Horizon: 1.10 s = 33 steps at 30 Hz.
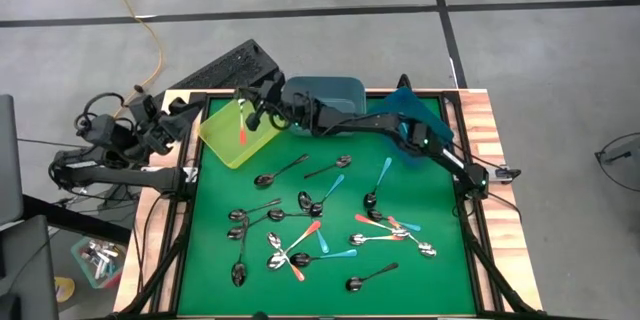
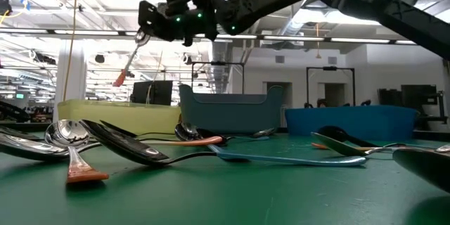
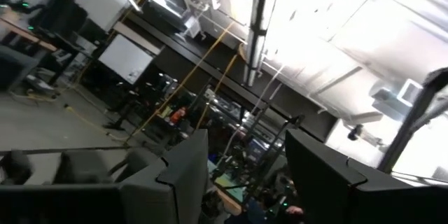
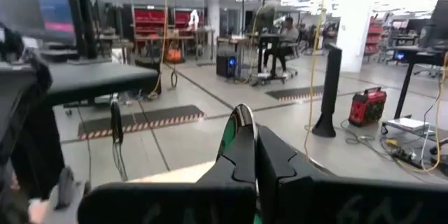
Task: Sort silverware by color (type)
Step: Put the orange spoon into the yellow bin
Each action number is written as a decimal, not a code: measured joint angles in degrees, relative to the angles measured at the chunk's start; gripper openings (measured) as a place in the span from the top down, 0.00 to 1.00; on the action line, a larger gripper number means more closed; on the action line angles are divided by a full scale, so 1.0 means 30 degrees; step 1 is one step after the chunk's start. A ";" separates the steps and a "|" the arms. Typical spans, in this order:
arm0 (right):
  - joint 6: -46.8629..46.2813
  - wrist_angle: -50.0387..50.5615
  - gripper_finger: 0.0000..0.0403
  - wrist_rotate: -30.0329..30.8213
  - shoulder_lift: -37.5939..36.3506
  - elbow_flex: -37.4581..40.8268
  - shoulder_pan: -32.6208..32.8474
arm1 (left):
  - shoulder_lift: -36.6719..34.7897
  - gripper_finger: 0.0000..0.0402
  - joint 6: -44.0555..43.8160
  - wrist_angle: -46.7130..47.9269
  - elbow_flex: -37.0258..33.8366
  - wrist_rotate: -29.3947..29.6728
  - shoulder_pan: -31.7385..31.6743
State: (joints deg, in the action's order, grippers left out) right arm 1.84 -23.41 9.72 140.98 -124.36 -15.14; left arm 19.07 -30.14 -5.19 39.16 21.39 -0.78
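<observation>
My right gripper (image 1: 250, 112) reaches across the table's far side and is shut on an orange-handled spoon (image 1: 243, 128) above the yellow-green bin (image 1: 225, 145). In the low view the spoon (image 2: 128, 62) hangs slanting below the gripper (image 2: 144, 34), clear above the bin (image 2: 116, 116). Several more spoons with orange, teal or dark handles (image 1: 310, 235) lie scattered on the green mat. My left gripper (image 3: 245, 157) is drawn back off the table's left side; it is open, holds nothing and points up into the room. My right gripper pinches the spoon between its two shut fingers near the bowl end. The shiny bowl (image 4: 242, 120) sticks out past the fingertips. The fingers lie about level, coming from the table's right. The orange handle (image 2: 124, 72) hangs down at a slant, clear over the yellow-green bin.
A dark teal bin (image 1: 325, 95) and a blue bin (image 1: 425, 132) stand along the mat's far edge beside the yellow-green one. A large black object and a yellow cable lie beyond the far left corner. The right arm (image 1: 400, 125) spans the far part of the mat.
</observation>
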 joint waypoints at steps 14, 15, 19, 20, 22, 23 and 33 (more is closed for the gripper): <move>1.1316 0.3085 0.98 -0.3105 0.0002 -0.1086 -0.0021 | 0.0000 0.56 -0.0171 -0.0022 0.0000 0.0146 0.0000; 1.1926 0.3503 0.98 -0.3230 0.0002 -0.1086 -0.0006 | 0.0000 0.56 -0.0171 -0.0015 0.0000 0.0146 0.0000; 1.4305 0.4666 0.98 -0.3286 0.0002 -0.1086 0.0135 | 0.0000 0.56 -0.0183 0.0135 0.0000 0.0146 0.0000; 1.4857 0.4891 0.98 -0.3295 0.0002 -0.1086 0.0181 | 0.0000 0.56 -0.0186 0.0190 0.0000 0.0146 0.0000; 1.5662 0.5117 0.98 -0.3365 0.0002 -0.1086 0.0267 | 0.0000 0.56 -0.0200 0.0270 0.0000 0.0214 0.0000; 1.6009 0.5169 0.98 -0.3473 0.0002 -0.1086 0.0328 | 0.0003 0.56 -0.0238 0.0290 0.0000 0.0373 0.0000; 1.9146 0.5230 0.98 -0.4138 0.1684 -0.1203 0.0661 | 0.0012 0.56 -0.0390 0.0551 0.0000 0.0637 -0.0007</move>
State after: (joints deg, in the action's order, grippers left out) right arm 59.28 -7.72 -2.69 146.03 -127.96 -13.16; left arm 19.11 -31.31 -3.54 39.16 23.30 -0.80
